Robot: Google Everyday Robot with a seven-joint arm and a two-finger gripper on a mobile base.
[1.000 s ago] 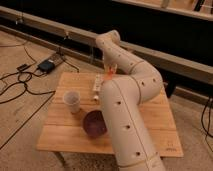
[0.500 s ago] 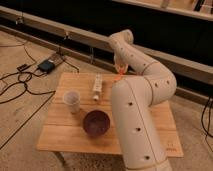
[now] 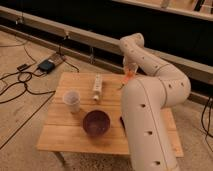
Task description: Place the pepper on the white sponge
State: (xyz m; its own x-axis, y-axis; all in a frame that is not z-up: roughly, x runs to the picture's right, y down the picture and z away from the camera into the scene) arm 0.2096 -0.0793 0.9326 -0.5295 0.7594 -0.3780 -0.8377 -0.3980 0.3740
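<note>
We see the claw point(image 3: 131, 71) a little right of centre in the upper half of the frame, over the far edge of the wooden bench point(image 3: 65, 134). It sits at the end of the bulky white arm point(image 3: 150, 115), which rises from the lower right, bends at the right side and reaches back toward the upper middle. Its fingers are drawn together on the pepper point(image 3: 129, 77), a small orange-red sliver that pokes downward from the claw and seems to be held in the air rather than resting on the wood. We cannot make out the white sponge, as the arm covers much of the bench's right side. Left of the claw a white tube point(image 3: 97, 86) lies flat, its length running from far to near. A white cup point(image 3: 71, 100) stands upright toward the left, and a purple bowl point(image 3: 96, 122) sits lower in the frame, near the cup but apart from it. Just right of the bowl a dark bar point(image 3: 122, 122) shows as a thin strip at the arm's edge. On the floor in the upper left lie black cables point(image 3: 20, 87) and a small dark box point(image 3: 46, 65).
</note>
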